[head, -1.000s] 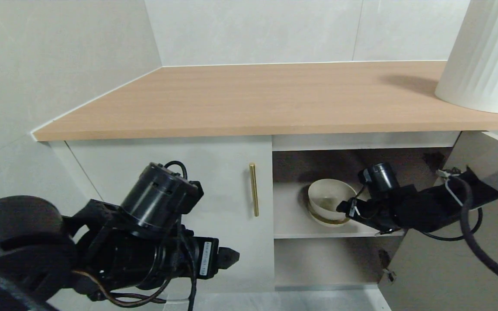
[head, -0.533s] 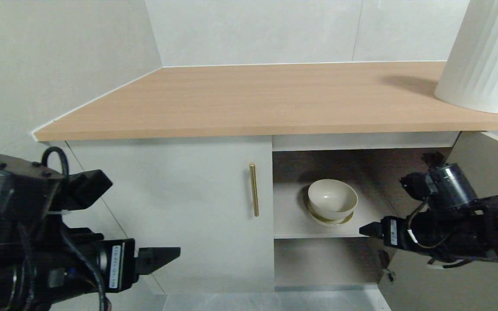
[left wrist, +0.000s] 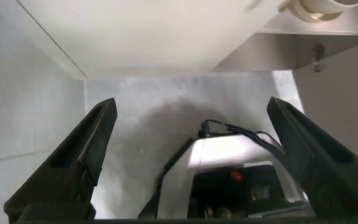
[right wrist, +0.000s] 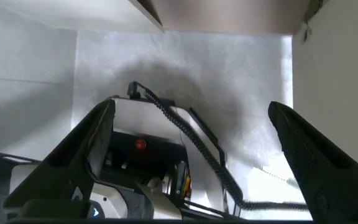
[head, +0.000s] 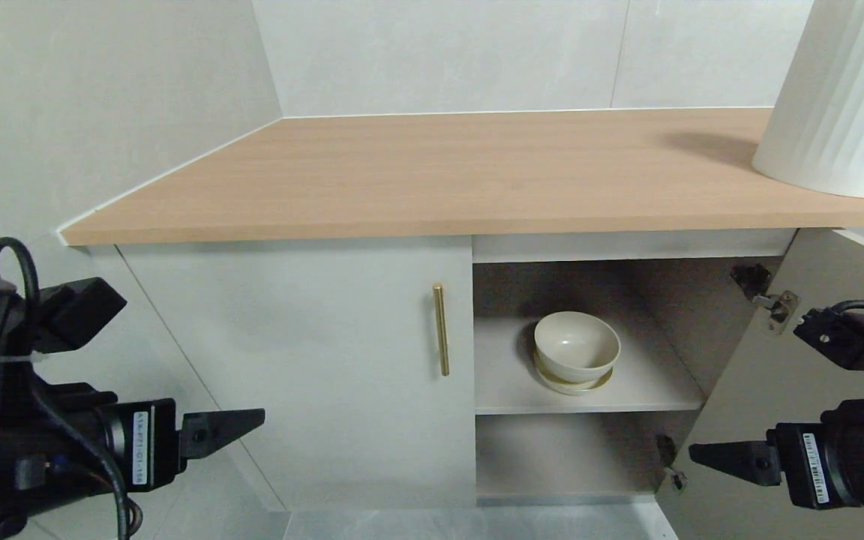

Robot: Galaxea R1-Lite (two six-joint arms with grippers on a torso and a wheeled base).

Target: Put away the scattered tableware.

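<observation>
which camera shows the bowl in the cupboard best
The head view: the bowl sits whole on its saucer on the cupboard shelf. The left wrist view catches a sliver; the right wrist view faces floor.

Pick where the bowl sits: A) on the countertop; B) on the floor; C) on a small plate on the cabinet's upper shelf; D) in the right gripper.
C: the bowl sits on a plate on the upper shelf.

Nothing readable really. There's a white sticker [head: 139, 448] on the left gripper [head: 249, 418] and a second sticker [head: 814, 469] on the right gripper [head: 703, 454], print's too tiny.
</observation>
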